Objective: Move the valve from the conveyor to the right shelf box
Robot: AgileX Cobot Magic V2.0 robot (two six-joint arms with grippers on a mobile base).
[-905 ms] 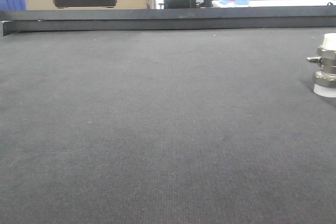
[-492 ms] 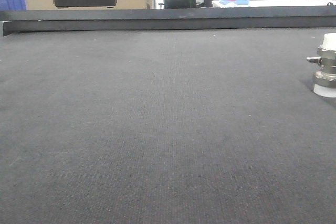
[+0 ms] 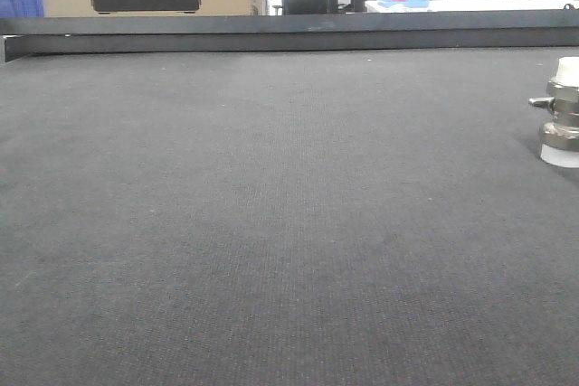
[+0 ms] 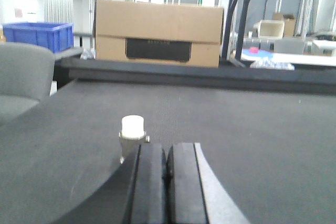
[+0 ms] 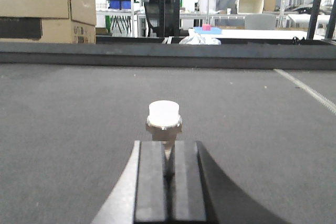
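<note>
Valve (image 3: 563, 110) unmoved; left end effector (image 4: 167, 151) and right end effector (image 5: 168, 148) closed, empty.

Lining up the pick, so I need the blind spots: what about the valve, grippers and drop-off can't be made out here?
- Front view: the valve is cut off by the right edge, and neither gripper shows.
- Left wrist view: the valve's base is hidden behind the left gripper.
- Right wrist view: its lower half is hidden behind the right gripper.
- The shelf box is in every view.
</note>
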